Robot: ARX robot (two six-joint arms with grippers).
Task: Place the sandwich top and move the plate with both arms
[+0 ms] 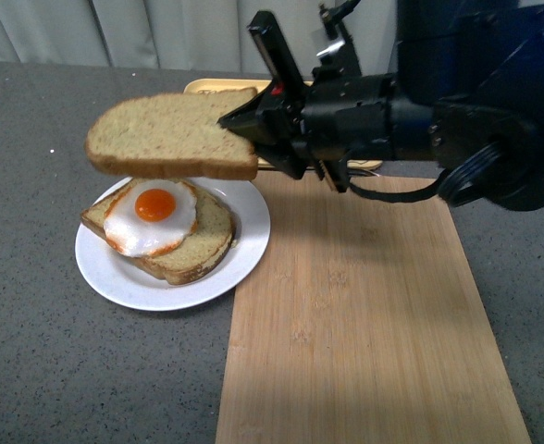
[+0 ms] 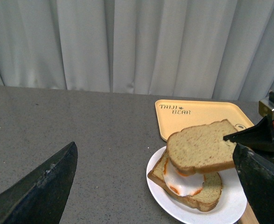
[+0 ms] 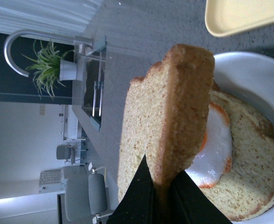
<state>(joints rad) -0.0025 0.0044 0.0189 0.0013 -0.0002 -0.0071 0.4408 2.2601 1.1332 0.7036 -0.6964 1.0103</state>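
Straight out past the tips of the right fingers point(image 1: 242, 120), toward the robot's left, hangs the top slice point(image 1: 170, 137). The fingers are closed on the crust at its near edge, and the slice is held flat and level in the air. Directly below the fingers' reach sits the plate point(image 1: 246, 250) on the counter point(image 1: 31, 324), just beside the wooden board point(image 1: 364, 314). On the plate lies the egg slice point(image 1: 193, 254), with the fried egg point(image 1: 152, 217) facing up. The two slices are apart, with a clear gap between the held crust and the egg. They are turned at a clear angle to each other. From the left wrist view, the held slice looks shifted a little toward the yellow tray point(image 2: 197, 114) and the right fingers' side, compared with the slice under it. The coming move therefore looks like a short drop with a slight push away from the fingers before letting go. The left fingers point(image 2: 39, 191) are spread wide and empty, well back from the plate with its near rim ahead of them. They are the farther pair for now, though they seem well set to take that rim later.
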